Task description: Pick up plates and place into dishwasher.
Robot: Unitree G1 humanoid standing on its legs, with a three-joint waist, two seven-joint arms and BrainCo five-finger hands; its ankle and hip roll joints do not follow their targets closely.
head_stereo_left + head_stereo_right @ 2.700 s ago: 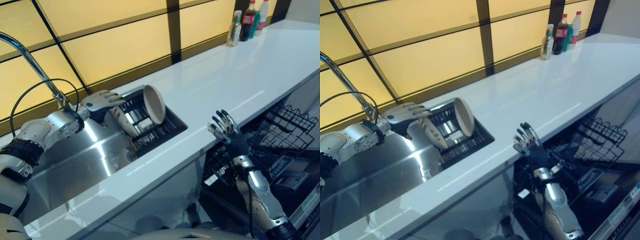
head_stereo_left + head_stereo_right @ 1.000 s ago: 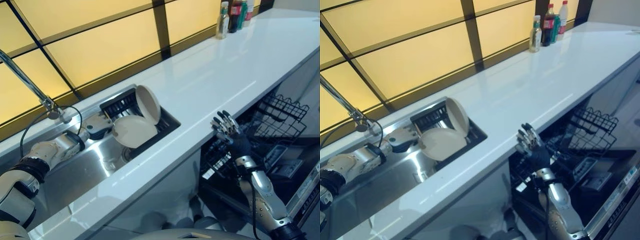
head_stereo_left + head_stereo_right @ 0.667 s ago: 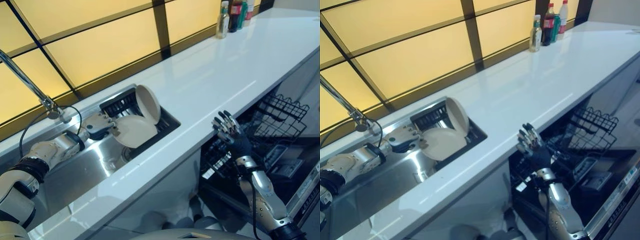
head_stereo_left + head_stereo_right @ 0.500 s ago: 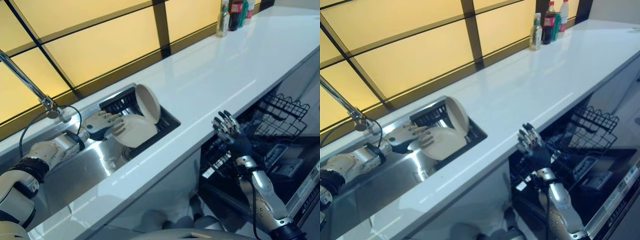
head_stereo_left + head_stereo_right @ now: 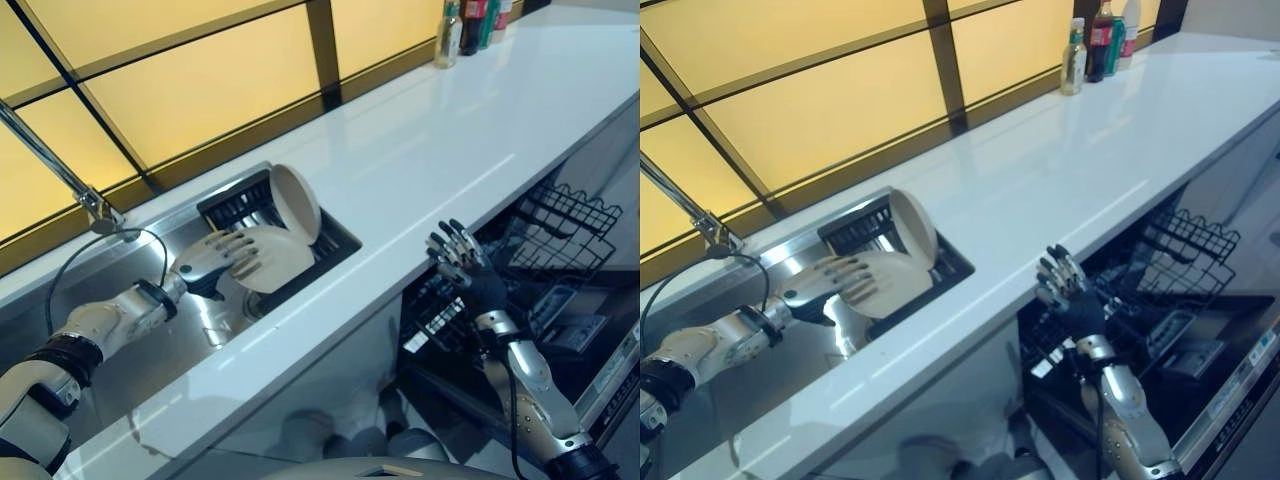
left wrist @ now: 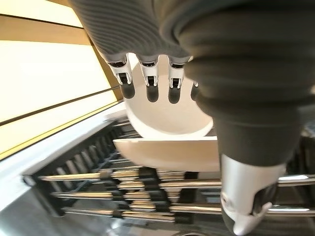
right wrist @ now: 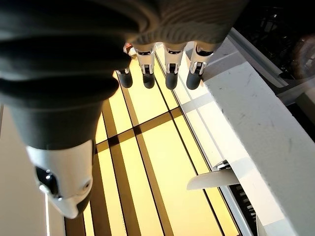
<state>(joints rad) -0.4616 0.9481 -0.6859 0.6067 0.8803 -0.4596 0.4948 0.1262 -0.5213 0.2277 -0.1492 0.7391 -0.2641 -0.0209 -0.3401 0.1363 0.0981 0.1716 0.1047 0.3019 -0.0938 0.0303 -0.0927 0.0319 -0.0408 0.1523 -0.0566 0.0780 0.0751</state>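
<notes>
A cream plate [image 5: 283, 262] lies tilted in the sink on a black dish rack [image 5: 234, 205]. A second cream plate [image 5: 299, 201] stands upright in the rack just behind it. My left hand [image 5: 213, 260] is open, its straight fingers [image 6: 149, 84] spread over the tilted plate's [image 6: 167, 153] left part, the thumb [image 6: 250, 216] below its rim. My right hand [image 5: 463, 264] hangs open with fingers spread, in front of the counter's edge and above the open dishwasher, holding nothing.
The dishwasher's black wire rack [image 5: 572, 226] is pulled out at the lower right under the white counter [image 5: 430, 140]. A tall tap [image 5: 55, 160] rises at the sink's [image 5: 130, 340] left. Bottles [image 5: 470, 22] stand at the counter's far end.
My left hand stayed open and moved down and sideways, so its fingers now lie spread over the plate. The right hand has hardly moved.
</notes>
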